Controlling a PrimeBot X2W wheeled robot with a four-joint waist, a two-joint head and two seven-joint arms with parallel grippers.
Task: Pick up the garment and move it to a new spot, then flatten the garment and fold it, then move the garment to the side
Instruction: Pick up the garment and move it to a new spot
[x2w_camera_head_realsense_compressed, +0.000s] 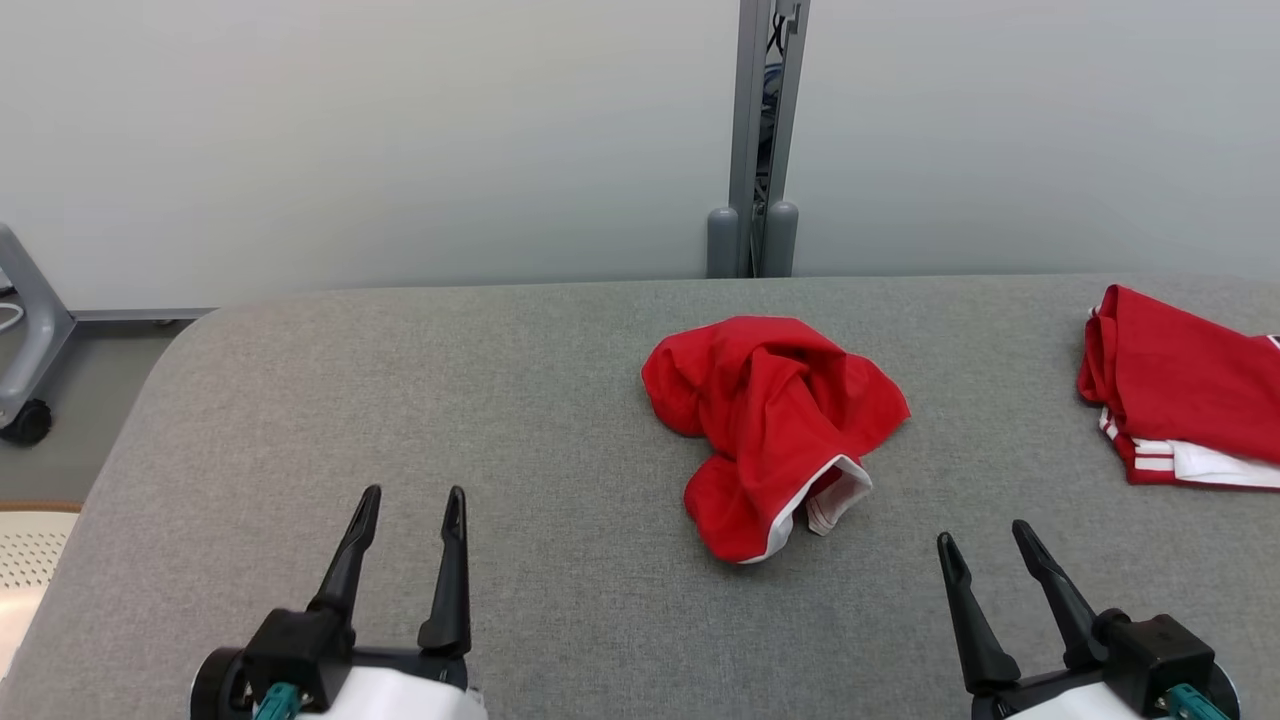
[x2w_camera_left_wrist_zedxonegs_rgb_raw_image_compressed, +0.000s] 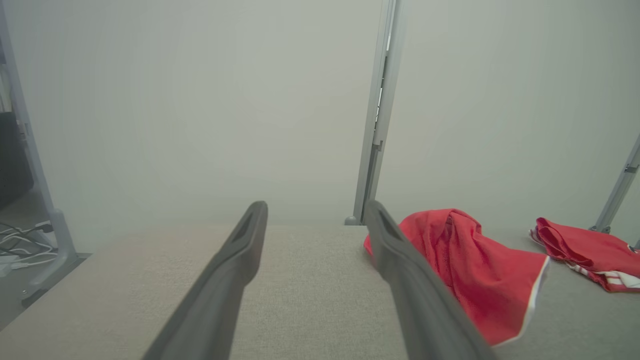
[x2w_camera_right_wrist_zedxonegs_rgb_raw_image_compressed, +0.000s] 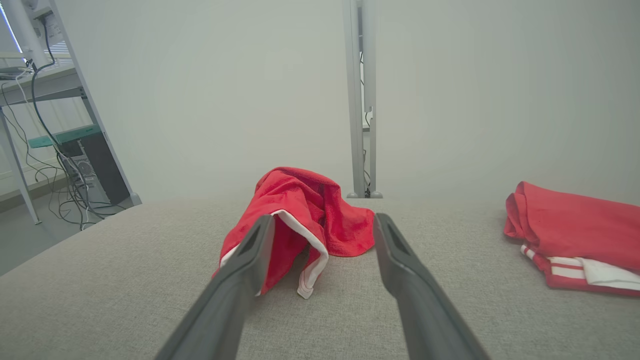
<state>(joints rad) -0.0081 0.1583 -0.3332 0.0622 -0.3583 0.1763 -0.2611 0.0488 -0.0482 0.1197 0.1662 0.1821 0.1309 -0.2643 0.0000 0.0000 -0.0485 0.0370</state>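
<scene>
Grey fabric worktop (x2w_camera_head_realsense_compressed: 400, 400), rounded at the corner, before pale wall panels (x2w_camera_head_realsense_compressed: 350, 130) split by a metal post (x2w_camera_head_realsense_compressed: 765, 140). To the left, grey floor (x2w_camera_head_realsense_compressed: 100, 400), a frame leg (x2w_camera_head_realsense_compressed: 30, 320) on a black caster (x2w_camera_head_realsense_compressed: 27, 422), a rack (x2w_camera_right_wrist_zedxonegs_rgb_raw_image_compressed: 50, 92) trailing cables (x2w_camera_right_wrist_zedxonegs_rgb_raw_image_compressed: 67, 200), and perhaps a computer tower (x2w_camera_right_wrist_zedxonegs_rgb_raw_image_compressed: 97, 170).

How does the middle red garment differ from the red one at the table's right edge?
The middle garment is a crumpled heap; the right-edge garment lies flatter, apparently folded. The middle garment shows a thin white hem; the right-edge garment shows white stripes and a white panel. Both are red and rest on the grey table.
</scene>
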